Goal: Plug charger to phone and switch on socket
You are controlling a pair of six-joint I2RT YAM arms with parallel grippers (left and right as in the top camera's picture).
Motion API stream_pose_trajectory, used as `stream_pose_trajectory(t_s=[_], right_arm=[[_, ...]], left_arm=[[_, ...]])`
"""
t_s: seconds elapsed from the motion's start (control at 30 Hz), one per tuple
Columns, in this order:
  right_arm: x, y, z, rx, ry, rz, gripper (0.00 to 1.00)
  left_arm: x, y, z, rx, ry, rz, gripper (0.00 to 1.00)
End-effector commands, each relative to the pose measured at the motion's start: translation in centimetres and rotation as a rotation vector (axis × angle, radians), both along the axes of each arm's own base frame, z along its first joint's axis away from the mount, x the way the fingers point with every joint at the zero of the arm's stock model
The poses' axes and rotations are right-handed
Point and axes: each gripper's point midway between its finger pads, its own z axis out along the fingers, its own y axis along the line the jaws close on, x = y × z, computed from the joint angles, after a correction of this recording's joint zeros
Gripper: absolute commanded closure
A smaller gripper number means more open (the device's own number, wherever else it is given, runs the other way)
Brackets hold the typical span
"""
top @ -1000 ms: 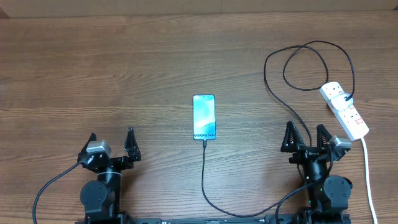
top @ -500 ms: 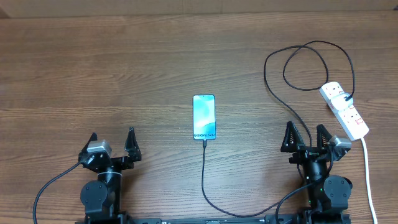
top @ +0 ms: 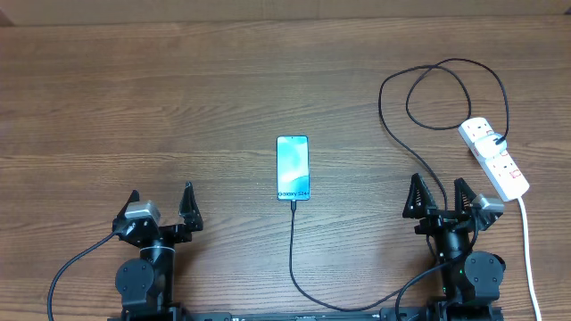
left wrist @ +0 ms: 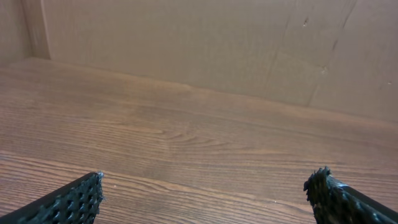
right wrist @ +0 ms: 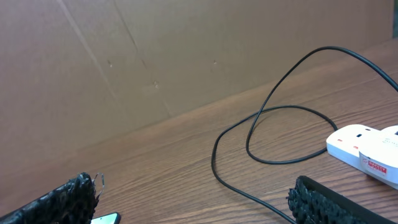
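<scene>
The phone (top: 293, 168) lies flat at the table's middle, teal screen up. The black charger cable (top: 292, 259) runs from the phone's near end toward the front edge, and its plug tip sits at the phone's near end. The cable loops at the far right (top: 442, 94) to the white socket strip (top: 493, 158). My left gripper (top: 161, 205) is open and empty at the front left. My right gripper (top: 439, 196) is open and empty, just left of the strip. In the right wrist view the cable loop (right wrist: 273, 134), the strip (right wrist: 364, 149) and a corner of the phone (right wrist: 106, 219) show.
The strip's thick white lead (top: 528, 250) runs down the right edge toward the front. A brown cardboard wall (left wrist: 217, 43) stands behind the wooden table (top: 134, 107).
</scene>
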Motion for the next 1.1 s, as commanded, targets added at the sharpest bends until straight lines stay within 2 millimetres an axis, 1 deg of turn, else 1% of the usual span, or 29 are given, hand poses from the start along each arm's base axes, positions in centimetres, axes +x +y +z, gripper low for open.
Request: stream_pose_trajectory(t_s=[0.0,0.1,0.3,0.63,0.83,0.9,0.93,0.97,1.07], right_arm=[[0.02,0.12,-0.19,-0.001,-0.003,0.005,0.00],[0.02,0.12,-0.19,-0.001,-0.003,0.005,0.00],[0.02,0.12,-0.20,-0.001,-0.003,0.005,0.00],[0.01,0.12,-0.18,-0.001,-0.004,0.005,0.00],[0.02,-0.27,-0.23,-0.007,-0.002,-0.013,0.00],[0.03,-0.59,-0.22,-0.048,-0.003,-0.031,0.00],[0.03,-0.45,-0.22,-0.092,-0.004,-0.022,0.00],[0.02,-0.38,-0.22,-0.173,-0.007,-0.015,0.00],[0.02,-0.32,-0.23,-0.234,-0.008,-0.010,0.00]], left_arm=[[-0.02,-0.17,0.05,0.000,-0.006,-0.009,0.00],[-0.05,0.18,-0.03,0.012,-0.002,0.011,0.01],[-0.04,0.13,-0.03,0.146,0.008,-0.003,0.01],[-0.04,0.13,-0.03,0.148,0.009,-0.003,0.00],[-0.04,0.13,-0.04,0.148,0.009,-0.003,0.00],[-0.04,0.13,-0.03,0.147,0.009,-0.003,0.00],[-0.04,0.13,-0.03,0.148,0.009,-0.003,0.01],[-0.04,0.13,-0.03,0.148,0.009,-0.003,0.01],[-0.04,0.13,-0.03,0.148,0.009,-0.003,0.00]])
